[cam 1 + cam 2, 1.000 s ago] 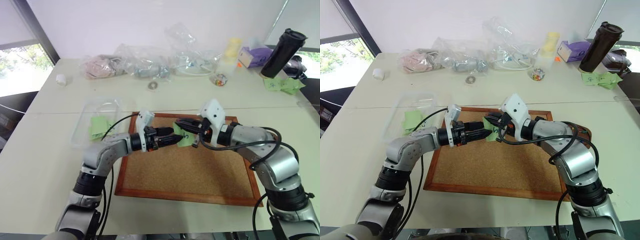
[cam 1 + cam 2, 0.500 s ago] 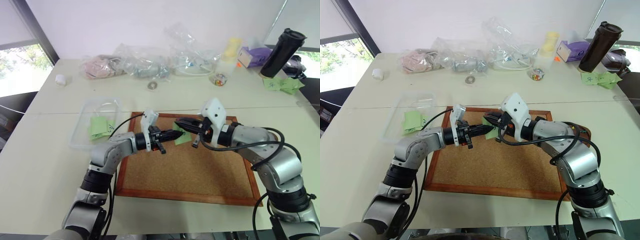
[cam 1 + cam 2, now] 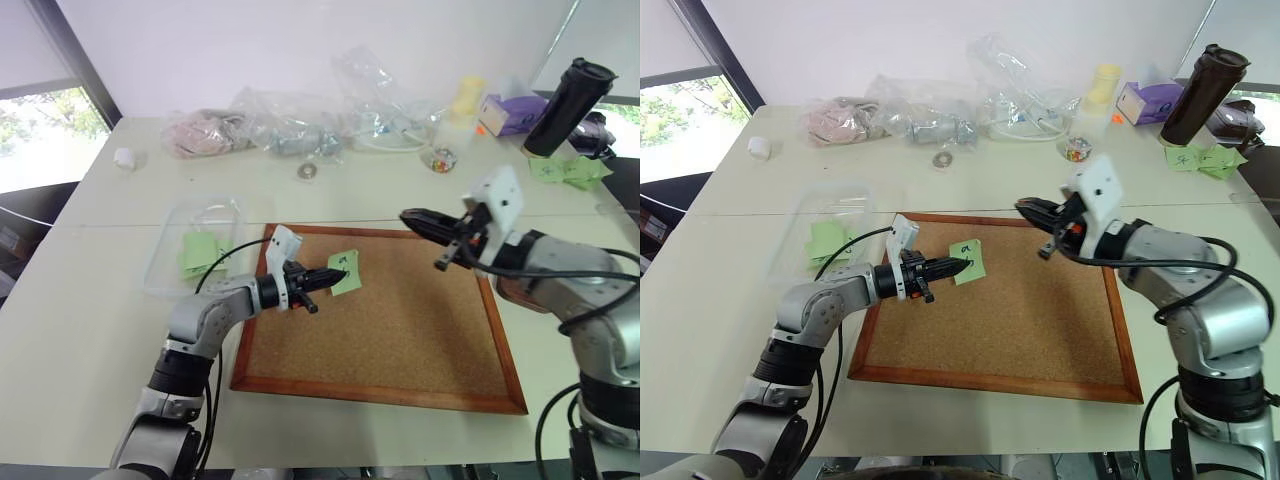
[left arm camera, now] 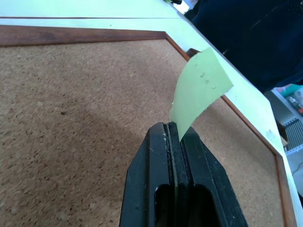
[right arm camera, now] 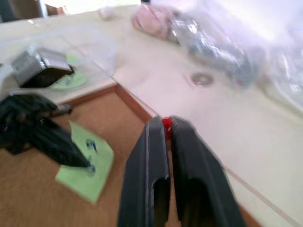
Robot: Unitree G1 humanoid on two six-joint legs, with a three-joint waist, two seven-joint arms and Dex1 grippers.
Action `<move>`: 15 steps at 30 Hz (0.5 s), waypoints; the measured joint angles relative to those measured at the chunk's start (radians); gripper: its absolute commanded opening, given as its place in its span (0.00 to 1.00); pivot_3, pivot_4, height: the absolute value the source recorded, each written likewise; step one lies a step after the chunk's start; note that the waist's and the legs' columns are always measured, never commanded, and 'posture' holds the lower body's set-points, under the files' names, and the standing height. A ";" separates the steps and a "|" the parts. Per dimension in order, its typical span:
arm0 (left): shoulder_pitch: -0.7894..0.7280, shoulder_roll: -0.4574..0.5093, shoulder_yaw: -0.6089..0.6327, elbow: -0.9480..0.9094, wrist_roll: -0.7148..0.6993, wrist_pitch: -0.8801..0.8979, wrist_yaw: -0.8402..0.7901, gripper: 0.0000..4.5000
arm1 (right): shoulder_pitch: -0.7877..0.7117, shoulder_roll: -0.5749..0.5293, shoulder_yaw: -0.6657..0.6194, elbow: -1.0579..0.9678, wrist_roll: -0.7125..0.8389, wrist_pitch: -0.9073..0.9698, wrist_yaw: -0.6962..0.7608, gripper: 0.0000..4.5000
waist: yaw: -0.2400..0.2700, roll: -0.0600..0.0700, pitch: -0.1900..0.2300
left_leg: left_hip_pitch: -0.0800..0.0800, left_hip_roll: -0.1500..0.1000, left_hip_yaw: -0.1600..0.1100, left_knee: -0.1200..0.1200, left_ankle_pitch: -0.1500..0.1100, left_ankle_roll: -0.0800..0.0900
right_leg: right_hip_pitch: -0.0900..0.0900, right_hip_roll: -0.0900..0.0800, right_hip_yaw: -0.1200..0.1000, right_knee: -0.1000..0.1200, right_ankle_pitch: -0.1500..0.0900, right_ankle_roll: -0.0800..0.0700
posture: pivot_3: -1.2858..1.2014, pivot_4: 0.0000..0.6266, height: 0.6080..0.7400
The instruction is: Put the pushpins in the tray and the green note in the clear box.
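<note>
My left gripper (image 3: 333,275) is shut on the lower edge of the green note (image 3: 345,271), holding it just above the corkboard (image 3: 400,340); the pinched slip (image 4: 199,85) stands up from the closed fingers (image 4: 163,142). To the right and higher, my right gripper (image 3: 407,214) is shut on a red pushpin (image 5: 166,126) at its fingertips. The clear box (image 3: 168,262) lies left of the board with green slips inside. The tray is hidden.
Clear plastic bags (image 3: 290,125) line the back of the table. A black tumbler (image 3: 570,105), a purple box (image 3: 510,110), a yellow bottle (image 3: 462,105) and green papers (image 3: 565,170) sit at the back right. A small white object (image 3: 122,158) is far left.
My left gripper has closed on the green note. My right gripper has pulled away to the right and upward with the pushpin, leaving the note in the left gripper alone.
</note>
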 measured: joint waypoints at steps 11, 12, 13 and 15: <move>-0.036 0.011 0.036 -0.105 -0.022 0.007 0.008 0.00 | 0.251 -0.087 -0.143 0.452 -0.180 -0.244 0.009 0.00 | -0.003 0.000 -0.001 | 0.001 0.000 0.003 0.001 0.000 0.000 | 0.000 0.000 0.002 0.002 0.000 0.000 | 0.52 0.24 1.00; -0.037 0.014 0.037 -0.117 -0.023 0.007 0.009 0.00 | 0.263 -0.086 -0.144 0.486 -0.193 -0.259 0.008 0.00 | -0.002 0.000 -0.001 | 0.001 0.000 0.003 0.001 0.000 0.000 | 0.000 0.000 0.002 0.002 0.000 0.000 | 0.52 0.24 1.00; -0.037 0.016 0.037 -0.121 -0.023 0.008 0.009 0.00 | 0.271 -0.085 -0.144 0.510 -0.200 -0.273 0.008 0.00 | -0.003 0.001 -0.001 | 0.001 0.000 0.003 0.001 0.000 0.000 | 0.000 0.000 0.002 0.002 0.000 0.000 | 0.52 0.24 1.00; -0.033 0.016 0.035 -0.121 -0.022 0.011 0.013 0.00 | 0.283 -0.084 -0.144 0.532 -0.208 -0.295 0.008 0.00 | -0.005 0.001 -0.001 | 0.002 0.001 0.003 0.001 0.000 0.000 | 0.000 0.001 0.002 0.002 0.000 0.000 | 0.52 0.24 1.00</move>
